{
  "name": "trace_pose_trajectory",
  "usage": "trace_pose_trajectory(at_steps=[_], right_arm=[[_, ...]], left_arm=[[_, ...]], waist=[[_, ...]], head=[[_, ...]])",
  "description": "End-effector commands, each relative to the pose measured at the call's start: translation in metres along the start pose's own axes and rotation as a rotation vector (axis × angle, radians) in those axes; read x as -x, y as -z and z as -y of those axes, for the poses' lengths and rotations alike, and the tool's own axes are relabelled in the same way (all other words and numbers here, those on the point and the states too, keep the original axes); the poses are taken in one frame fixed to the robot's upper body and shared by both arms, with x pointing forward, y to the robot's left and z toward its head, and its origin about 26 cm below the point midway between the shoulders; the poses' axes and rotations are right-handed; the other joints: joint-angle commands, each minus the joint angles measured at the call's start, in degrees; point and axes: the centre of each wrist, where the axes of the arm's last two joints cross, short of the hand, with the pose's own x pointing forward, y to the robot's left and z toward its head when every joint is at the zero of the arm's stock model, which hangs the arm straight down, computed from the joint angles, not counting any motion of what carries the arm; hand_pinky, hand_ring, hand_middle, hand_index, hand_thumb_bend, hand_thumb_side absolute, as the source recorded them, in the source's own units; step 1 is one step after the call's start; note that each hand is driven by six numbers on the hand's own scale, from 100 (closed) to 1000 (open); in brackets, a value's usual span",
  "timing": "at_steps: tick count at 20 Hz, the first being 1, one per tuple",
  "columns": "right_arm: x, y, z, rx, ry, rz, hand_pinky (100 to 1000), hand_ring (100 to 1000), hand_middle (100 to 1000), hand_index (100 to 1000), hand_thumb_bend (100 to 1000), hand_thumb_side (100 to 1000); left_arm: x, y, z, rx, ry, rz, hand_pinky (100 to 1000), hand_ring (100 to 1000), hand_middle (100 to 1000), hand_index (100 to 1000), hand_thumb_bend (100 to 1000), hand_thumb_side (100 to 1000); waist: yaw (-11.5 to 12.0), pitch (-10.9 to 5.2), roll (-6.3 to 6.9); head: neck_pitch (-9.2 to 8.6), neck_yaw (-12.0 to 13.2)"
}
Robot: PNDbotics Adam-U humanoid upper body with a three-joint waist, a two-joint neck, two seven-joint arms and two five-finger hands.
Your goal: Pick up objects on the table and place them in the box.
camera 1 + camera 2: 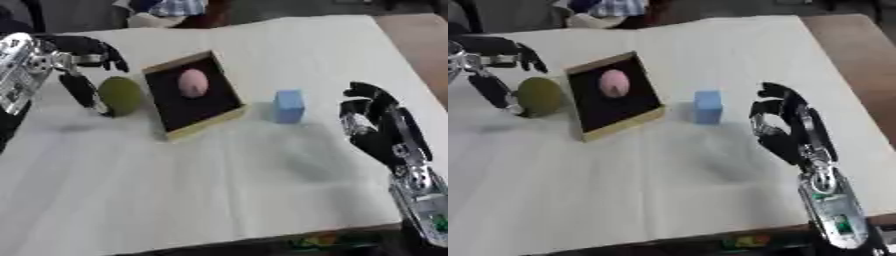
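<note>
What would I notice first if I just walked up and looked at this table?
Probably the dark box with a pale wooden rim in the middle of the white table, with a pink egg-shaped thing inside. A green ball sits at its left beside the robot's left hand, and a blue block stands at its right, near the right hand.

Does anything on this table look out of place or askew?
Nothing looks spilled or damaged. The box lies turned at an angle to the table edge, with a pink egg-shaped thing inside. A green ball and blue block are outside it.
</note>
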Motion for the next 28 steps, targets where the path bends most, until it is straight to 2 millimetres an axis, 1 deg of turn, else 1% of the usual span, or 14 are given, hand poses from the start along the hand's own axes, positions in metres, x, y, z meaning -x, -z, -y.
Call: trace_pose_trajectory(at_steps=[1,4,7,8,9,10,12,15,20,22,25,26,28], right_arm=[[-0.003,0.002,0.006,0.001,-0.014,0.015,771,693,716,824,100,287],[-0.003,0.002,0.006,0.001,-0.012,0.015,771,692,716,825,100,289],[-0.003,0.002,0.005,-0.001,-0.010,0.014,771,692,716,825,100,292],[-0.003,0.002,0.005,0.000,-0.010,0.014,771,692,716,825,100,292],[-0.003,0.002,0.005,0.001,-0.010,0.013,771,692,716,824,100,292],[-0.002,0.002,0.005,0.002,-0.010,0.013,771,692,716,825,100,292],[-0.002,0.002,0.005,0.003,-0.009,0.012,771,691,716,824,100,293],[-0.002,0.002,0.004,0.002,-0.008,0.012,771,690,715,824,100,296],[-0.002,0.003,0.004,0.003,-0.007,0.011,770,689,714,824,100,295],[-0.002,0.003,0.004,0.003,-0.006,0.011,770,688,713,824,100,296],[-0.002,0.003,0.004,0.003,-0.006,0.011,770,688,713,824,100,296],[-0.002,0.003,0.003,0.001,-0.005,0.012,770,688,713,824,100,296],[-0.002,0.003,0.001,-0.006,-0.002,0.012,771,688,713,824,100,297]], left_arm=[[0.007,-0.002,-0.007,-0.023,0.024,-0.065,751,775,786,866,647,288],[0.009,0.004,-0.002,-0.040,0.018,-0.114,740,748,764,845,620,249],[0.007,0.008,0.000,-0.083,0.043,-0.150,692,639,653,766,598,167],[0.006,0.008,-0.001,-0.104,0.058,-0.159,685,622,633,750,595,155],[0.005,0.008,-0.002,-0.128,0.075,-0.167,647,561,567,692,572,117],[0.004,0.007,-0.003,-0.150,0.091,-0.175,627,534,538,665,560,101],[0.003,0.005,-0.007,-0.196,0.124,-0.185,570,462,459,568,514,100],[0.004,0.001,-0.011,-0.274,0.149,-0.194,537,415,406,505,472,100],[0.007,-0.009,-0.018,-0.397,0.160,-0.189,539,409,396,492,442,100],[0.006,-0.013,-0.025,-0.441,0.153,-0.172,547,413,399,496,420,100],[0.003,-0.015,-0.032,-0.463,0.136,-0.155,547,413,399,496,420,100],[0.000,-0.015,-0.034,-0.470,0.136,-0.145,556,420,404,501,391,100],[-0.019,-0.006,-0.045,-0.488,0.138,-0.067,559,426,410,508,386,100]], waist=[[-0.1,-1.87,0.62],[-0.2,-1.88,0.53],[-0.3,-1.88,0.42],[-0.3,-1.88,0.38],[-0.4,-1.89,0.32],[-0.4,-1.90,0.28],[-0.4,-1.92,0.24],[-0.4,-1.97,0.20],[-0.4,-2.07,0.07],[-0.4,-2.14,0.00],[-0.4,-2.17,-0.02],[-0.5,-2.21,-0.08],[-0.8,-2.31,-0.19]], head=[[-0.14,-0.2],[-0.14,-0.2],[-0.14,-0.2],[-0.14,-0.2],[-0.14,-0.2],[-0.14,-0.1],[-0.14,-0.1],[-0.14,-0.2],[-0.14,-0.3],[-0.14,-0.3],[-0.14,-0.4],[-0.14,-0.2],[-0.14,-0.1]])
